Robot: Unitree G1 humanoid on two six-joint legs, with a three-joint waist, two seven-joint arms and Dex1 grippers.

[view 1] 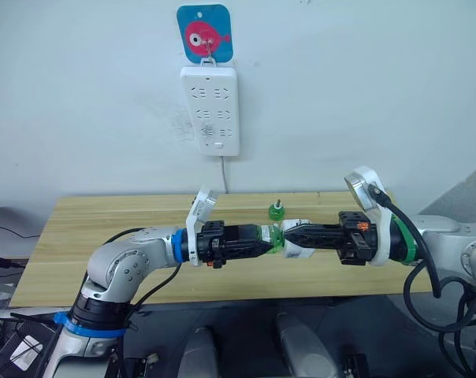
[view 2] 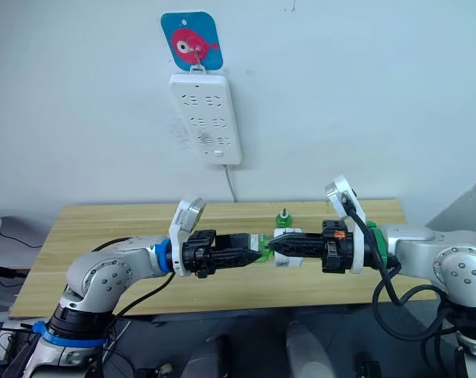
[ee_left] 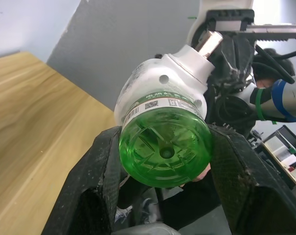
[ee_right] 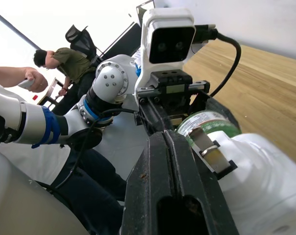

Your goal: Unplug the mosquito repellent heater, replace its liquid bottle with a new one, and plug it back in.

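Low at centre frame, above the counter (view 1: 96, 236), the mosquito repellent heater (ee_left: 162, 83) and its liquid bottle (ee_left: 163, 149) lie end to end between the arms: left jaws (view 1: 271, 239) clamp the bottle, right jaws (view 1: 289, 235) are shut beside the heater. Behind them on the counter stands the new one (view 1: 277, 210).

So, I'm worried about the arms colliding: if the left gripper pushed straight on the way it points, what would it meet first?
The left gripper already clamps the small translucent green plastic bottle. Straight ahead sits the white rounded plastic heater, then the right gripper.
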